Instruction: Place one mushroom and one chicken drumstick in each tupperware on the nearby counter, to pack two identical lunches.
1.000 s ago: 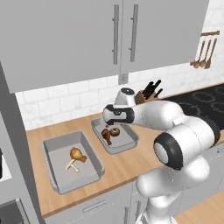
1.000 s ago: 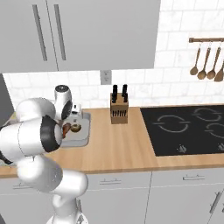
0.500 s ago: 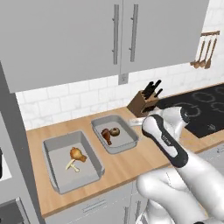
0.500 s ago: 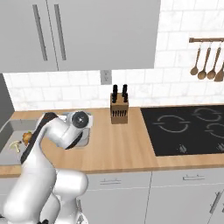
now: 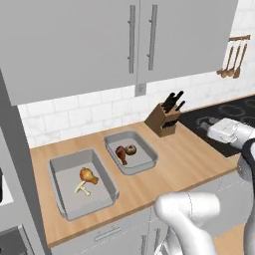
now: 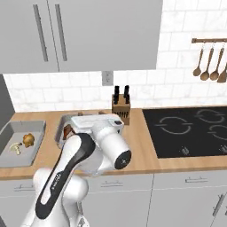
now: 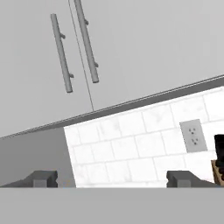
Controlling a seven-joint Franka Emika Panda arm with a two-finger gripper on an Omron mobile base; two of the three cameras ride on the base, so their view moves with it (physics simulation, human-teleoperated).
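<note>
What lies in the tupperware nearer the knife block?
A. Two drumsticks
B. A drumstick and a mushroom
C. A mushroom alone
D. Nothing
B: in the left base view, the tupperware beside the knife block holds a dark drumstick with a round brown mushroom next to it.

Glossy white rounded arm segments [image 6: 73,164] with dark joint bands, and two small, seemingly dark-grey finger tips [image 7: 43,178].
</note>
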